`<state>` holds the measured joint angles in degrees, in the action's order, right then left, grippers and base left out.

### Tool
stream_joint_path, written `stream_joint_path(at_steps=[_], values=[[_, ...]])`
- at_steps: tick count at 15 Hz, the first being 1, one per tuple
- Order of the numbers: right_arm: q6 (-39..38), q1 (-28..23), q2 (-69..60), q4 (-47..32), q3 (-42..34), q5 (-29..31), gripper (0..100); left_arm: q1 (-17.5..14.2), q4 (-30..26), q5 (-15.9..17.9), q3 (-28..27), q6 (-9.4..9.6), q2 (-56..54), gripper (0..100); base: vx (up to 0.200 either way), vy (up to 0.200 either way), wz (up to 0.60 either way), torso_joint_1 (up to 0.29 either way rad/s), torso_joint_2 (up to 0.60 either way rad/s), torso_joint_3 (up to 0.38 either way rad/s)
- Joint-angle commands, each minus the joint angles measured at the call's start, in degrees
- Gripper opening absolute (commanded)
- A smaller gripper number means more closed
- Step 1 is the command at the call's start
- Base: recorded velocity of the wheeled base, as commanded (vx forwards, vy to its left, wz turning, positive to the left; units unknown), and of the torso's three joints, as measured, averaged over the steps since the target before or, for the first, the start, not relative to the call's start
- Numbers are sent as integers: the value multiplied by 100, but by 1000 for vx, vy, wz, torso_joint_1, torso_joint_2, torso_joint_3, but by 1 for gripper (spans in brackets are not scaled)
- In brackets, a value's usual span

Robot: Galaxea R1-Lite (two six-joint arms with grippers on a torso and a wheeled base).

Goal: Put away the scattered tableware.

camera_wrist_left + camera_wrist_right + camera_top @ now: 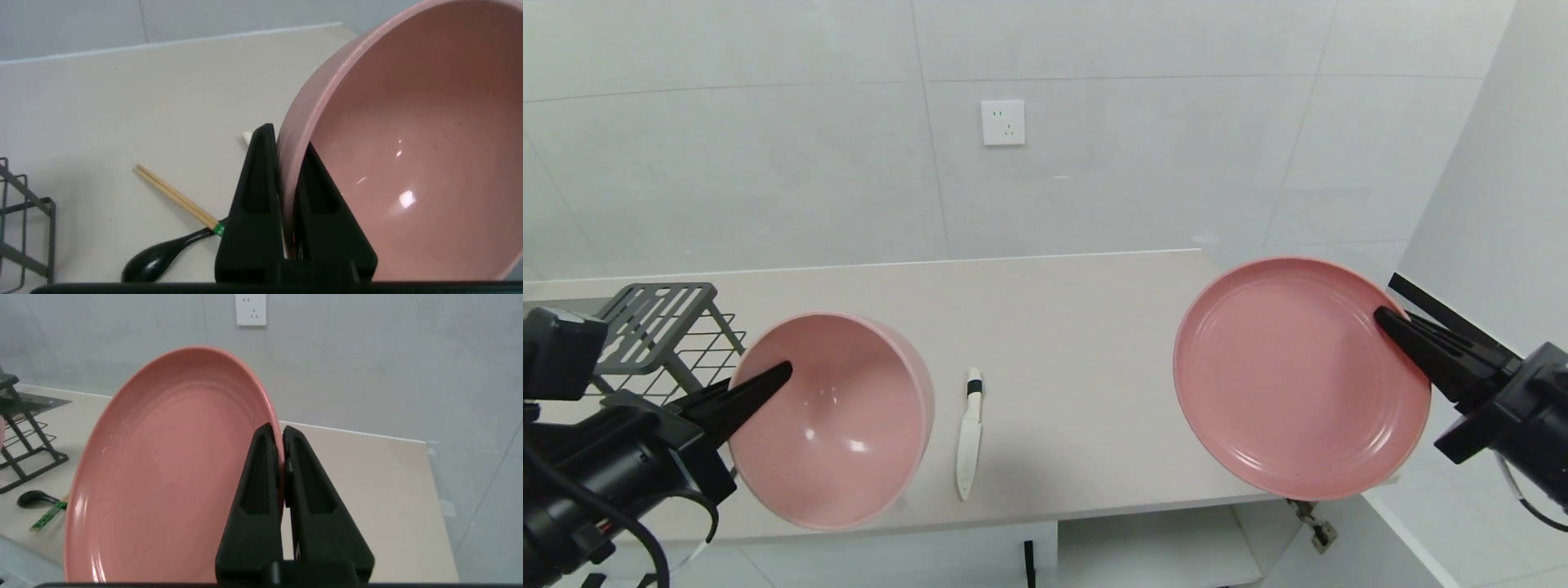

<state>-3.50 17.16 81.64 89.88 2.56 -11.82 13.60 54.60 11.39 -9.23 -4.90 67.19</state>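
My left gripper (pixel 768 382) (pixel 288 175) is shut on the rim of a pink bowl (pixel 837 420) (pixel 409 155), held tilted above the counter's front left. On the right, my right gripper (pixel 1392 320) (pixel 282 457) is shut on the rim of a pink plate (pixel 1294 376) (pixel 163 465), held tilted over the counter's right end. A white knife (pixel 969 433) lies on the counter between them. Wooden chopsticks (pixel 176 196) and a black spoon (pixel 159 255) (pixel 33 499) lie on the counter under the bowl.
A dark wire dish rack (pixel 666 335) (pixel 24 425) stands at the counter's left. The beige counter (pixel 1062 327) ends at a tiled wall with a socket (pixel 1003 122). The counter's front edge lies just below the bowl and plate.
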Motion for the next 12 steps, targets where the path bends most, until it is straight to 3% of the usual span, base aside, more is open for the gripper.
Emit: stream_joint_path(at_steps=[1, 4, 8, 12], values=[[7, 6, 10, 12, -10, -4, 0, -7, 165, 4, 105, -2, 48, 0, -200, 0, 0, -12, 7, 7], [25, 24, 10, 12, -27, -4, 0, -7, 147, 4, 123, 7, 57, 0, -200, 0, 0, -4, -2, 2], [157, 15, 1, 12, -10, -4, 0, 46, 165, 4, 167, 24, 39, 0, 0, 0, 0, -3, 14, 13], [227, 24, 1, 12, -45, -4, 0, 222, 165, 13, 211, 15, 31, 0, 0, 0, 0, -161, 360, 187]])
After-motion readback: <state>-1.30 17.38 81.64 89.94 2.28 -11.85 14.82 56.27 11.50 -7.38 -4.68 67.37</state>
